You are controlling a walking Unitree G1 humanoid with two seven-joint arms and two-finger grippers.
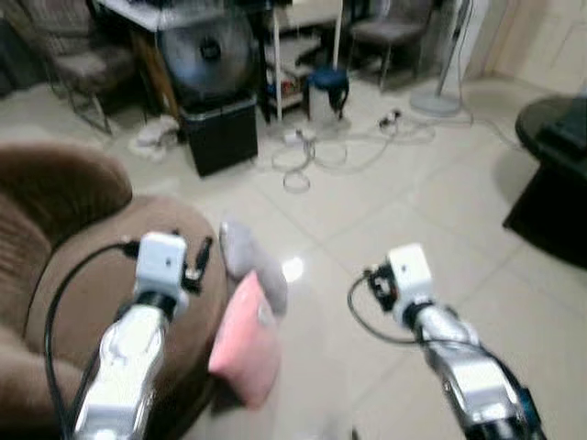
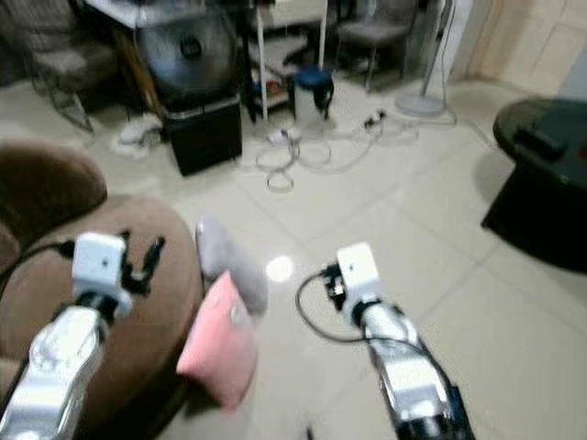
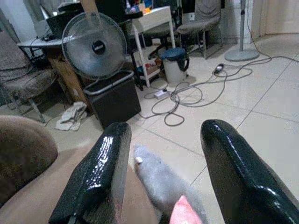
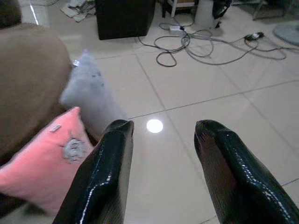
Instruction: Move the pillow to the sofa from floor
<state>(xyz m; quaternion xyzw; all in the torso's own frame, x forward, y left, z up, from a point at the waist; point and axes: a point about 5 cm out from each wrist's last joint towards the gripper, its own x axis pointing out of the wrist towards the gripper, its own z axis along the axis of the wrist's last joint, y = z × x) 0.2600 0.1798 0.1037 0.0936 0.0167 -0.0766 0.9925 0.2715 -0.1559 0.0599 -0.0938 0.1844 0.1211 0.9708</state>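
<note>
From the head camera, a pink square cushion [image 1: 246, 341] stands on edge on the pale tiled floor [image 1: 404, 211], leaning against the front edge of the round brown upholstered sofa [image 1: 83, 275]. Its long axis runs up and away from the robot, the upper corner pointing toward a grey soft pillow [image 1: 252, 261] that lies just beyond it, also against the sofa's edge, with its length running on toward the room. The left gripper [image 1: 198, 259] hangs over the sofa seat near that edge; the right gripper [image 1: 376, 284] hovers over bare floor, well apart from both pillows. Farther off stand a black box [image 1: 220, 133] with a round metal fan [image 1: 206, 55] on it, and loose grey cables [image 1: 316, 151] lie on the tiles.

In the left wrist view, the left gripper [image 3: 163, 172] has its fingers spread and empty, with the grey pillow [image 3: 163, 182] between them and a tip of the pink cushion [image 3: 184, 214] below it.

In the right wrist view, the right gripper [image 4: 161, 158] is likewise spread and holds nothing; the pink cushion [image 4: 46, 163] leans on the sofa [image 4: 28, 79] off to one side, the grey pillow [image 4: 88, 98] behind it.
</note>
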